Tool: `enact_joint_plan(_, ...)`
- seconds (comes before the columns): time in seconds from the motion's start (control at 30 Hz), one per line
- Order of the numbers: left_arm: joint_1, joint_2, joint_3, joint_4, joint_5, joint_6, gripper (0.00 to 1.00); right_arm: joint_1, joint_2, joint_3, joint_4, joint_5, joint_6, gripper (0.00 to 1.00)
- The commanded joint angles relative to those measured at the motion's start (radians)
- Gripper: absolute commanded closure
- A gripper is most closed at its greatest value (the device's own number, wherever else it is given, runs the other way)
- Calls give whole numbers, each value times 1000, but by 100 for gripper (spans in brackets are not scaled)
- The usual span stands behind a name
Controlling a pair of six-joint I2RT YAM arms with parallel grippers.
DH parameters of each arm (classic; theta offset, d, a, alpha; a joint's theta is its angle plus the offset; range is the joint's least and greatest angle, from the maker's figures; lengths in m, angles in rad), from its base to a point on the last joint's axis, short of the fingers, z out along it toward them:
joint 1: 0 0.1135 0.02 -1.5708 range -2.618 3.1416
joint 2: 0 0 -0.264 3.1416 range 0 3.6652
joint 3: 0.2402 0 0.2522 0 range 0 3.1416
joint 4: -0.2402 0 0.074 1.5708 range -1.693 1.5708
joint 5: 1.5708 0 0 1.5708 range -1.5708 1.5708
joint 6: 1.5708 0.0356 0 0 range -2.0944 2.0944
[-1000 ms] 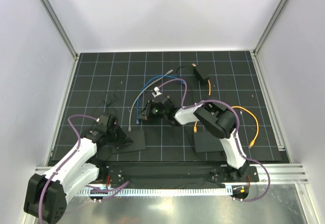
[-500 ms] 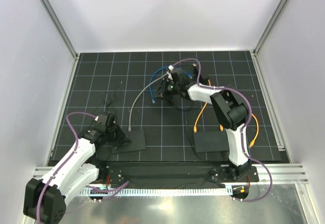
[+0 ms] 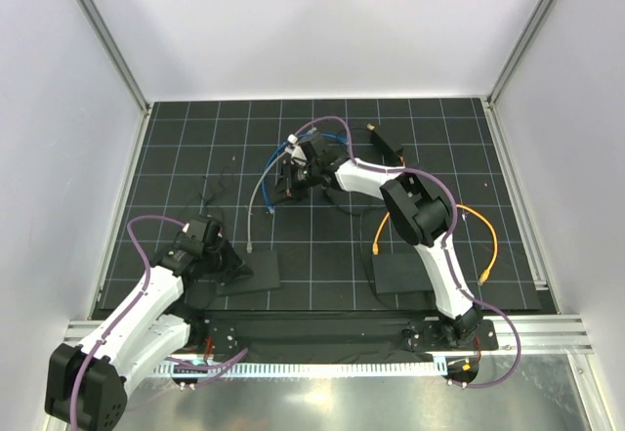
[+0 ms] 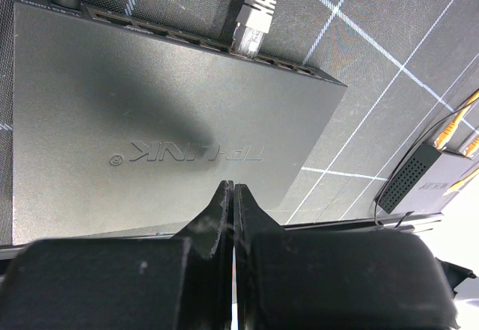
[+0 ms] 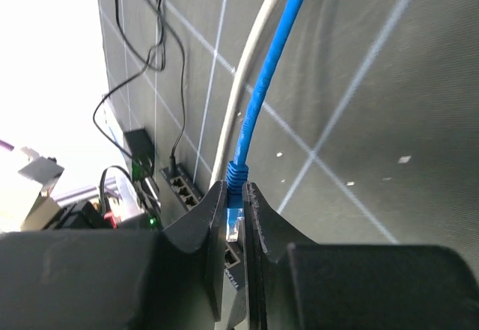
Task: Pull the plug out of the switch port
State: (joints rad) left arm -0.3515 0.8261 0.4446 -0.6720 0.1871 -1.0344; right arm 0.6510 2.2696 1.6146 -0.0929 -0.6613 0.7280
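The switch [image 4: 150, 105] is a flat black TP-LINK box [image 3: 259, 277] at the near left of the mat. A grey cable's plug [image 4: 251, 23] sits in one port of its far edge [image 3: 252, 247]. My left gripper [image 4: 230, 189] is shut and empty, with its tips over the switch's near edge [image 3: 237, 267]. Well behind the switch, my right gripper [image 5: 234, 188] is shut on a blue cable's plug [image 5: 236, 171], held in the air clear of the ports [image 5: 179, 184]. In the top view the right gripper [image 3: 286, 179] is mid-mat. An orange cable's end [image 3: 376, 248] lies apart.
A second flat black box [image 3: 405, 273] lies near right, with orange cables [image 3: 488, 240] around it. A small black box [image 3: 389, 142] sits at the back. A tiny block [image 5: 138, 144] trails thin black wires. White walls and metal rails edge the mat.
My right gripper, still shut on the blue plug, went from just behind the switch to the back of the mat, then shifted left. The left arm stayed put.
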Motion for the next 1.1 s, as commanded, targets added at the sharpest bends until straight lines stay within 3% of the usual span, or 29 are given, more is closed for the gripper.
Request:
enact_joint_plan(0.0, -3, -15, 39, -5, 14, 17, 100, -7, -22, -12, 10, -23, -38, 99)
enact_joint_plan(0.23, -1, -45, 62, -9, 25, 28, 100, -25, -15, -18, -27, 29, -67, 94)
enact_joint_plan(0.5, -3, -110, 114, -72, -41, 31, 86, -25, -70, -51, -54, 77, -99, 70)
enact_joint_plan(0.67, -3, -125, 126, -129, -110, -7, 86, -25, -113, -74, -99, 132, -131, 58)
enact_joint_plan(0.83, -1, -143, 128, -182, -211, -45, 87, -13, -186, -100, -174, 207, -194, 56)
enact_joint_plan(1.07, -3, -211, 108, -236, -307, -113, 83, 128, -274, -130, -223, 305, -237, 49)
